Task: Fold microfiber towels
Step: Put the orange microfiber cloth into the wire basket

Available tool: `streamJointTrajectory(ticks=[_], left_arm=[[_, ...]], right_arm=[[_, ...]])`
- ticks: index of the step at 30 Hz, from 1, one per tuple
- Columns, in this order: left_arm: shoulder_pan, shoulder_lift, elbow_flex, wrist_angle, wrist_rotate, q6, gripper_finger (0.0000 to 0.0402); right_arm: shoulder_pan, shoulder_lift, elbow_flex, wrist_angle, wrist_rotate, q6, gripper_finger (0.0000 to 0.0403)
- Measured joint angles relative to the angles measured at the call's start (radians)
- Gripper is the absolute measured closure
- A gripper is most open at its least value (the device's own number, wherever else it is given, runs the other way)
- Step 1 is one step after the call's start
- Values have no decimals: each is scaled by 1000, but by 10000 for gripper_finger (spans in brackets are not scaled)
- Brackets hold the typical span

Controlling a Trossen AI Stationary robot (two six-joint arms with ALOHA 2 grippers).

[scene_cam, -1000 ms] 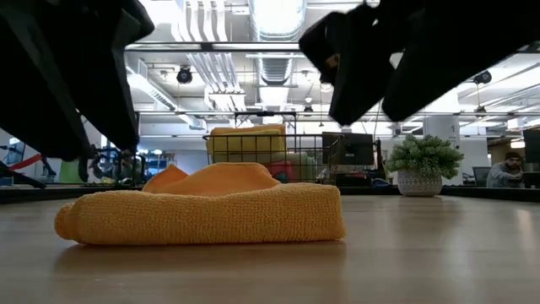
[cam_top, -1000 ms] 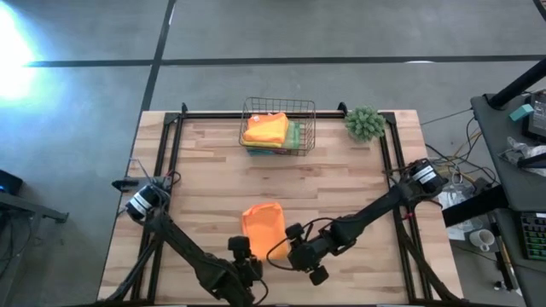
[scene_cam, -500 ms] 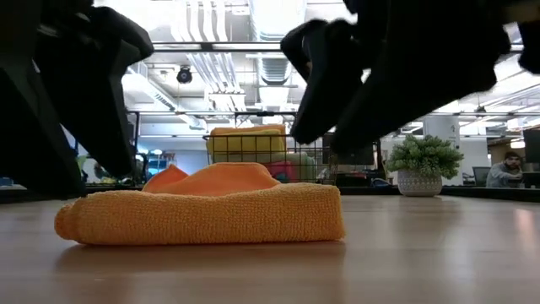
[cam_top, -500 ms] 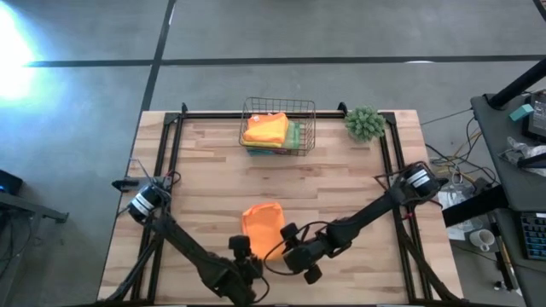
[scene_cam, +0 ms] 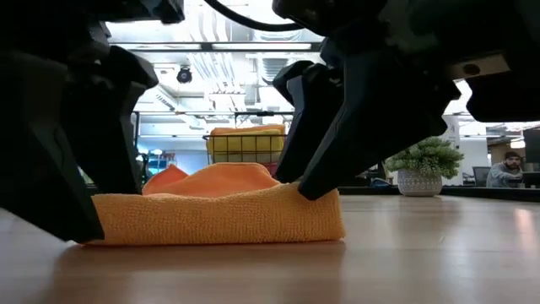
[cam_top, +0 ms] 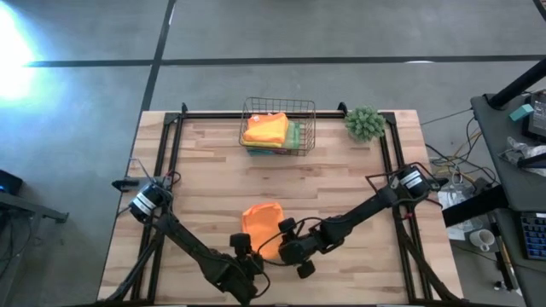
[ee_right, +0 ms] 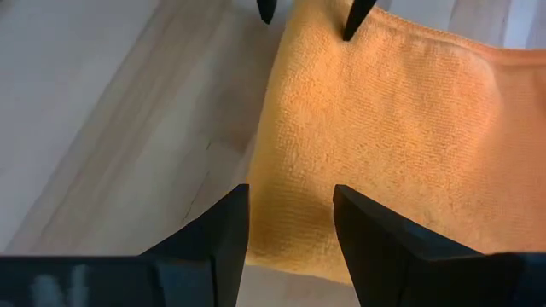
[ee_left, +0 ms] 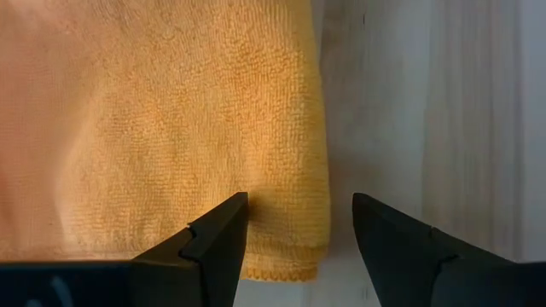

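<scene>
Towels sit folded in the basket [cam_top: 278, 124]; one orange towel [cam_top: 262, 223] on the bench [cam_top: 341, 183] needs folding. Left gripper [ee_left: 299, 223] and right gripper [ee_right: 291, 215] straddle its corners, jaws apart.

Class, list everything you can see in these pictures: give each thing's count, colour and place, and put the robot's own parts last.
Folded towel: one, orange, near edge of the table, between the grippers.
Wire basket: one, dark, far edge, centre.
Towels in the basket: a stack, orange on top, green and teal edges showing beneath; count unclear.
Plant: one, green, spiky, far right corner.
Table: one, light wood.
Person: one, seated far behind, at the low view's right.
Left gripper: dark, open, astride a towel corner.
Right gripper: dark, open, astride the towel's other near corner.
</scene>
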Motion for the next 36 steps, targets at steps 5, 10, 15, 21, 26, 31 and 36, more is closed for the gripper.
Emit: streamJointTrajectory(ticks=[5, 10, 15, 21, 26, 31, 36], left_arm=[[5, 0, -21, 2, 4, 0, 206], [16, -3, -48, 15, -1, -3, 206], [27, -3, -52, 26, -1, -3, 206], [34, -4, -66, 41, 2, -2, 255], [34, -4, -80, 60, 0, -1, 338], [35, -4, -85, 54, -7, 2, 394], [36, -5, -85, 38, -7, 33, 390]], right_arm=[[2, -5, 0, -4, -24, 35, 241], [2, 10, 0, -6, -23, 48, 241], [-2, 45, 0, -6, -14, 37, 241], [-1, 73, 2, 4, 26, 49, 241], [-8, 74, 2, 6, 61, 51, 252], [-40, 73, 2, 3, 56, 55, 306], [-71, 73, 15, -13, 45, 97, 377]])
